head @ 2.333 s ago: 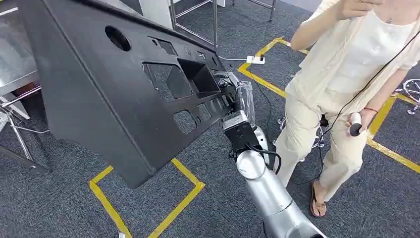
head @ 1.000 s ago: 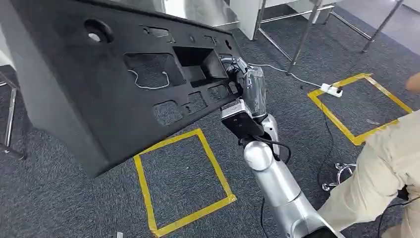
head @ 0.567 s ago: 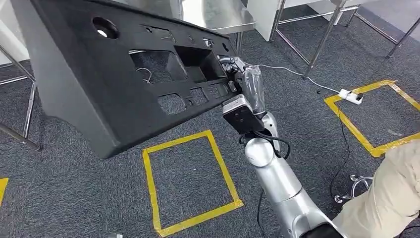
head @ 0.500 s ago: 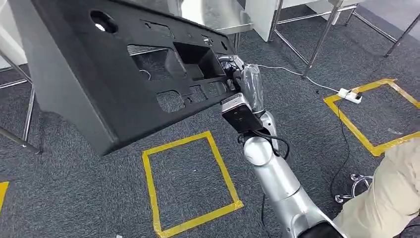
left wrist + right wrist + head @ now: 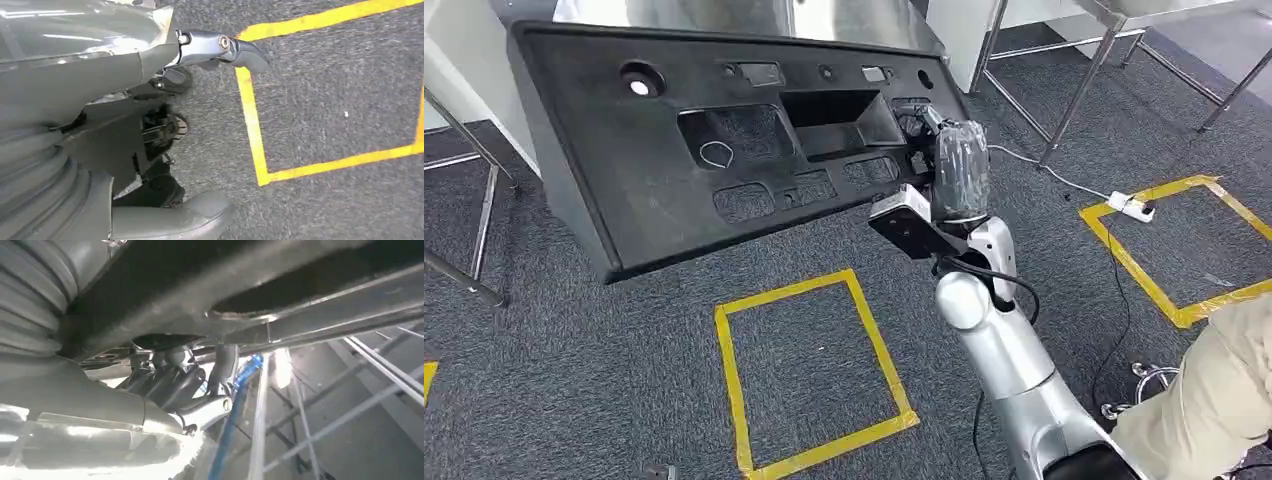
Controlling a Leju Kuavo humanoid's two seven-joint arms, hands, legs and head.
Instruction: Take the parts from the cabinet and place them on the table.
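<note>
Head view: a large black moulded panel, long and roughly trapezoidal, is held above the grey carpet floor, tilted with its far long edge raised toward a stainless tabletop behind it. Its face carries a round hole near one end, a row of small rectangular cut-outs along the far edge, a deep rectangular recess at centre, and several wider openings through which the carpet and a loop of light cable are seen. The right hand grips the panel at its right end, fingers hooked into the openings beside the recess; the silver right arm rises to it from below. In the right wrist view the fingers curl beneath the panel's dark underside. In the left wrist view the left hand holds nothing, its fingers apart above the carpet. A square of yellow tape lies on the floor below the panel's near edge; a second taped square lies to the right, with a power strip on it. Metal table legs stand beyond the panel's right end, and a person's leg occupies the lower right corner.
</note>
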